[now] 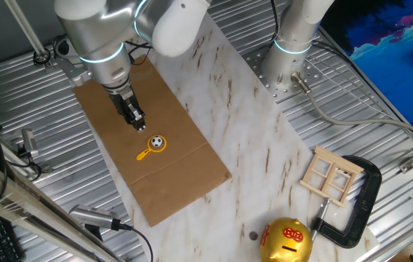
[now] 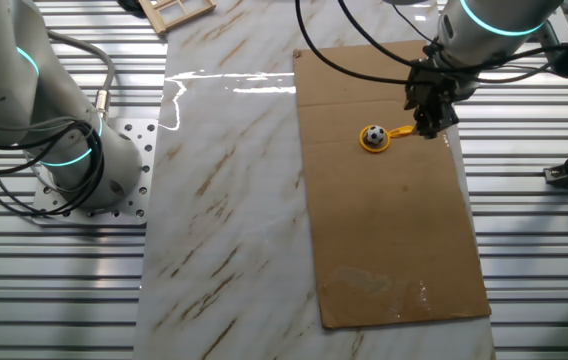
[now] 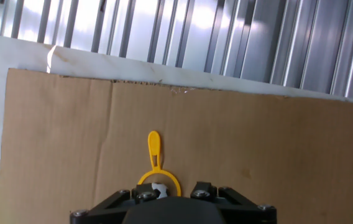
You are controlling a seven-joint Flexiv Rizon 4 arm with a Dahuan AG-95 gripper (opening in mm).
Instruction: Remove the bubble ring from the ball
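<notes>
The yellow-orange bubble ring (image 1: pixel 150 151) lies flat on the brown cardboard sheet (image 1: pixel 170 182), its loop around the small black-and-white ball (image 1: pixel 158 142). In the other fixed view the ball (image 2: pixel 374 136) sits inside the ring (image 2: pixel 389 135), whose handle points toward my gripper (image 2: pixel 429 127). My gripper (image 1: pixel 137 125) hangs well above the cardboard, touching nothing. In the hand view the ring (image 3: pixel 154 149) and part of the ball (image 3: pixel 160 188) show just above the black hand body. The fingertips are hidden there, and the dark fingers merge in the fixed views.
A gold piggy bank (image 1: pixel 286 241), a black clamp (image 1: pixel 355 211) and a small wooden window frame (image 1: pixel 330 177) stand at the far end of the marble board (image 1: pixel 265 138). A second arm's base (image 1: pixel 294 51) stands beside the board. Ribbed metal surrounds the board.
</notes>
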